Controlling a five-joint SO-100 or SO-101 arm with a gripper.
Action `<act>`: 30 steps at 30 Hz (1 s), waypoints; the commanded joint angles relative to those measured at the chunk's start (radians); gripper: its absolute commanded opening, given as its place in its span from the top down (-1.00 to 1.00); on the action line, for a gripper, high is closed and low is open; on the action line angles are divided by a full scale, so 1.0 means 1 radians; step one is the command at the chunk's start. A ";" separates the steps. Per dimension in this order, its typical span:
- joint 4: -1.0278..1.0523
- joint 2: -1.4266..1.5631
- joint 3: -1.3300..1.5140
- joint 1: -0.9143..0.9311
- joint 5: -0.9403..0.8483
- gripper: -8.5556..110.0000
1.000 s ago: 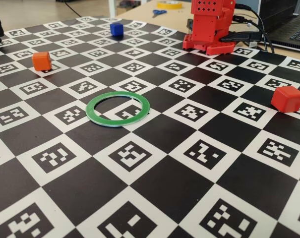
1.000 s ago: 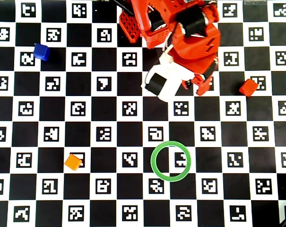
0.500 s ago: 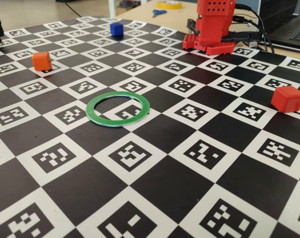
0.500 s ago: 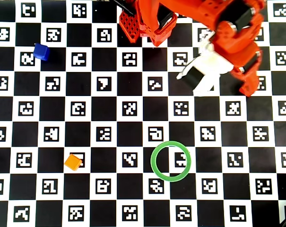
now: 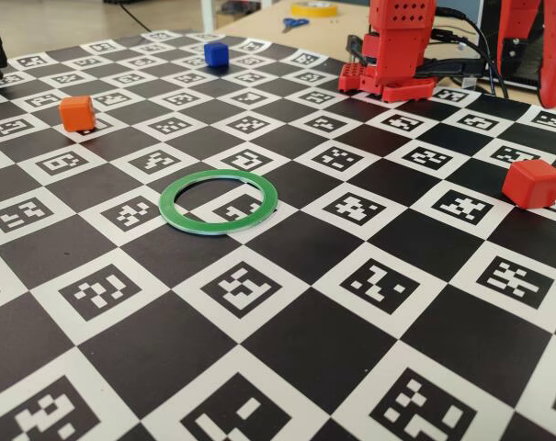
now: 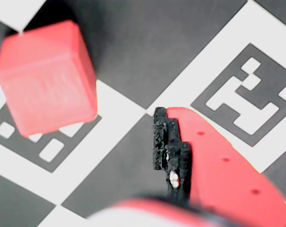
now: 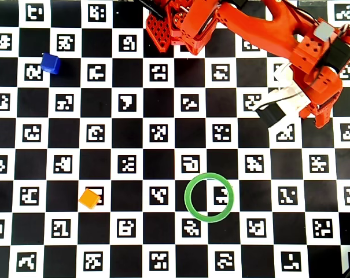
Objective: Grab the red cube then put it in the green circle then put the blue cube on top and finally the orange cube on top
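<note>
Surface: checkerboard mat (image 5: 287, 386) of black squares and coded white markers is laid over the table; scissors (image 5: 294, 23) and a roll of yellow tape (image 5: 314, 8) are seen at the far edge in the fixed view.
Red cube: the red cube (image 5: 533, 183) is found on the mat at the right of the fixed view, well apart from the green circle (image 5: 218, 201); in the wrist view it (image 6: 46, 78) lies up and left of the one visible gripper finger (image 6: 218, 161).
Other cubes: the orange cube (image 7: 89, 198) and the blue cube (image 7: 50, 63) are left untouched, far left in the overhead view.
Gripper: the gripper (image 7: 316, 113) is held above the cube, hiding it from overhead; nothing is gripped, and whether the jaws are parted cannot be told.
Step in hand: reaching for the red cube. A good grasp would call for centring the cube between the fingers and squaring them to two flat faces before lowering.
Change: compared with half a second earlier, the arm has been swung further right in the overhead view, and the cubes and ring are unmoved.
</note>
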 commanded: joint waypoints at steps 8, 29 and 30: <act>-0.071 -0.120 -0.121 -0.058 0.014 0.12; -0.249 -0.239 -0.003 -0.071 0.021 0.12; -0.255 -0.239 0.003 -0.071 0.021 0.12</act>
